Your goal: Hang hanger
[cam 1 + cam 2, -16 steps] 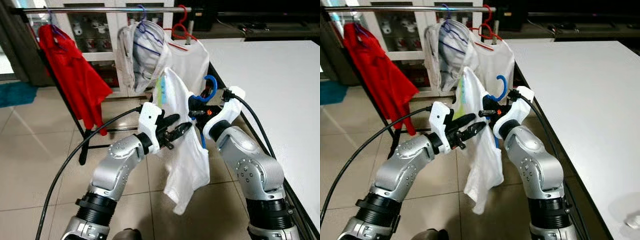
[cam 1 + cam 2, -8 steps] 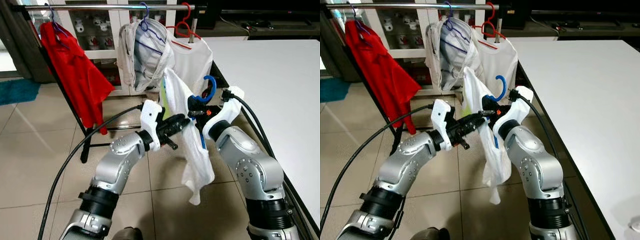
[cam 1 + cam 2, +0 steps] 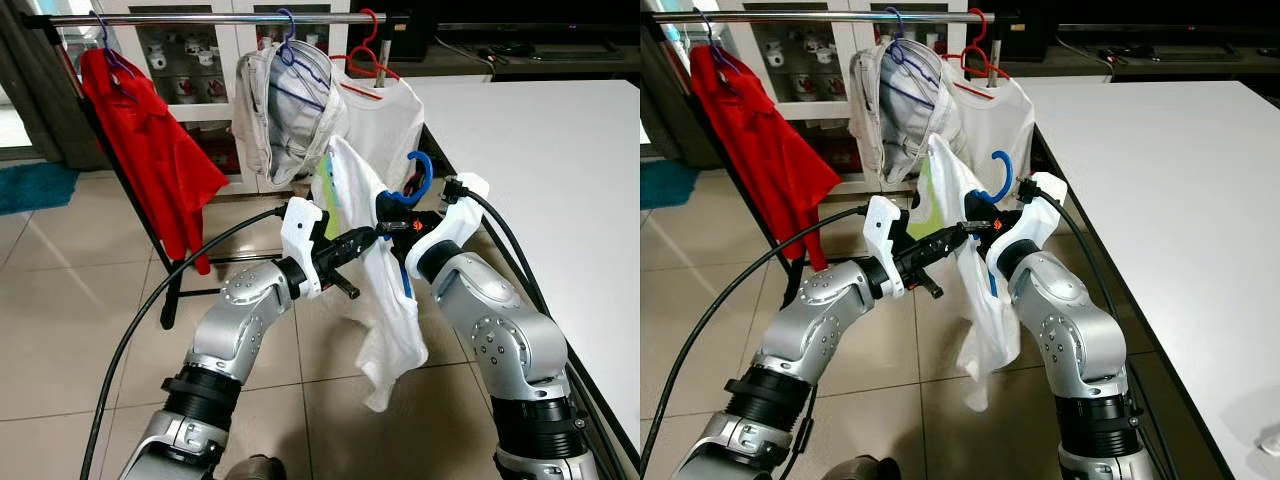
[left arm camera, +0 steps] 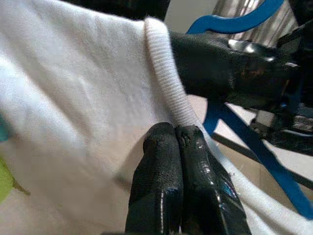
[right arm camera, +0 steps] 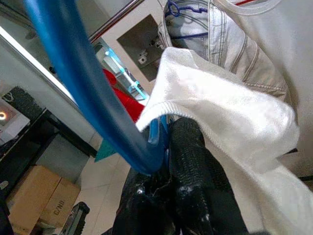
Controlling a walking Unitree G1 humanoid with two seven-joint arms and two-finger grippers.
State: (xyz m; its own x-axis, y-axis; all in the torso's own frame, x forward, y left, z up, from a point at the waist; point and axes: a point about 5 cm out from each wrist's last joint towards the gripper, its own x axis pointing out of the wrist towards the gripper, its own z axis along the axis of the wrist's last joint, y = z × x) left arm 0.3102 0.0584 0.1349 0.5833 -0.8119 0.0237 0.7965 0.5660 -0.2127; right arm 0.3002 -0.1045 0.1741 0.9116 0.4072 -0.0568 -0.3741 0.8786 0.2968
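- Right gripper (image 3: 385, 226) clamped the blue hanger (image 3: 418, 180) in front of the robot, below the rail (image 3: 210, 18).
- Left gripper (image 3: 372, 235) pinched the collar of the white shirt (image 3: 385, 300) draped on that hanger, fingers (image 4: 171, 181) pressed together.
- Far behind, a red shirt (image 3: 150, 140) hung at left.

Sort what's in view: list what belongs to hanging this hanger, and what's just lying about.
Part of the job:
- blue hanger
- white T-shirt draped on it
- right gripper, jaws shut on the hanger
- left gripper, jaws shut on the shirt's collar
- clothes rail

Just there:
- red shirt
- grey jacket
- white shirt on red hanger
- white table
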